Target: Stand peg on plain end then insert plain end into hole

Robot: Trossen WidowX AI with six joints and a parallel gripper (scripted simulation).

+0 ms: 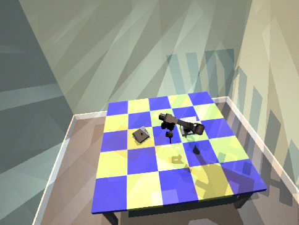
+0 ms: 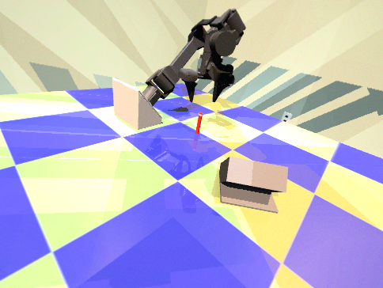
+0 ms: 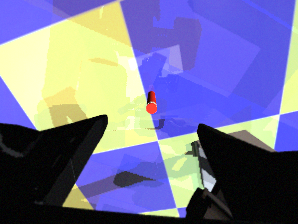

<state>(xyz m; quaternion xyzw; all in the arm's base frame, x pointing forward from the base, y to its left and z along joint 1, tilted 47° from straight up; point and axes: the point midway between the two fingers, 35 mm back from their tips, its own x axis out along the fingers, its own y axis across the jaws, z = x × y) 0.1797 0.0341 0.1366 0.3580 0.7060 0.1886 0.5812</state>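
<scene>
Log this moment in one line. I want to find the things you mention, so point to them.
peg (image 1: pixel 170 140) (image 2: pixel 199 123) (image 3: pixel 151 107): upright, banded end up | gripper (image 2: pixel 203 100) (image 3: pixel 152 122): open, above table | panel hole (image 1: pixel 142 134): unfilled | next: likely regrasp

A plain walled room, checkered table (image 1: pixel 143 188) (image 2: pixel 91 190) beneath a robot arm (image 1: pixel 182 123) (image 2: pixel 183 55).

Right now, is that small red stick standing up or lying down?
Standing upright: the small red cylindrical peg rises from the table in the exterior view, its white band near the top.

A worktop (image 1: pixel 143 159) (image 2: pixel 99 221) (image 3: pixel 75 45) checkered in blue and yellow is shown. On it, left of centre in the top view, a sloped panel (image 1: pixel 140 136) (image 2: pixel 257 174) is seated; a red peg (image 1: pixel 170 140) (image 2: pixel 199 123) (image 3: pixel 151 102) is stood upright near the exterior view's centre.
</scene>
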